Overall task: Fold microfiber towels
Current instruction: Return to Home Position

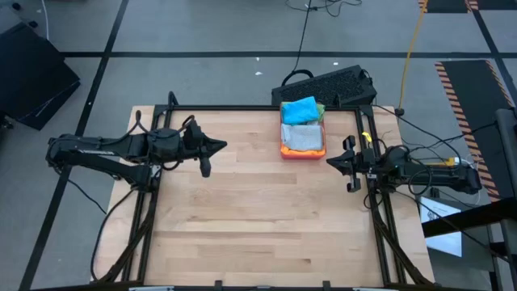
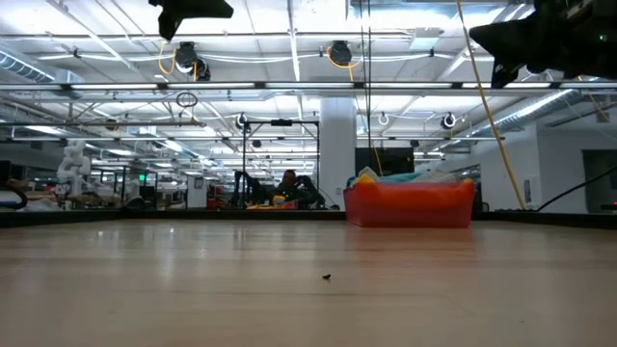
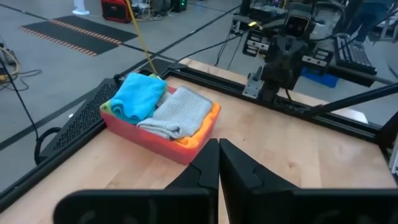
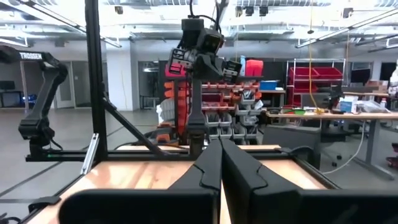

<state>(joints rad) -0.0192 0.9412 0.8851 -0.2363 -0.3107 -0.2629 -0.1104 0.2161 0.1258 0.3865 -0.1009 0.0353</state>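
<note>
The left gripper (image 3: 218,149) has its fingers pressed together with nothing between them, and the right gripper (image 4: 220,149) is likewise closed and empty. Both hover high over the table (image 1: 242,226), well apart from the pink-red tray (image 3: 146,134) at its far edge. There the folded blue towel (image 3: 138,96) and grey towel (image 3: 177,112) lie side by side over an orange towel (image 3: 208,121). Homing looks nearly done: each arm should retract smoothly at height, clear of the tray.
</note>
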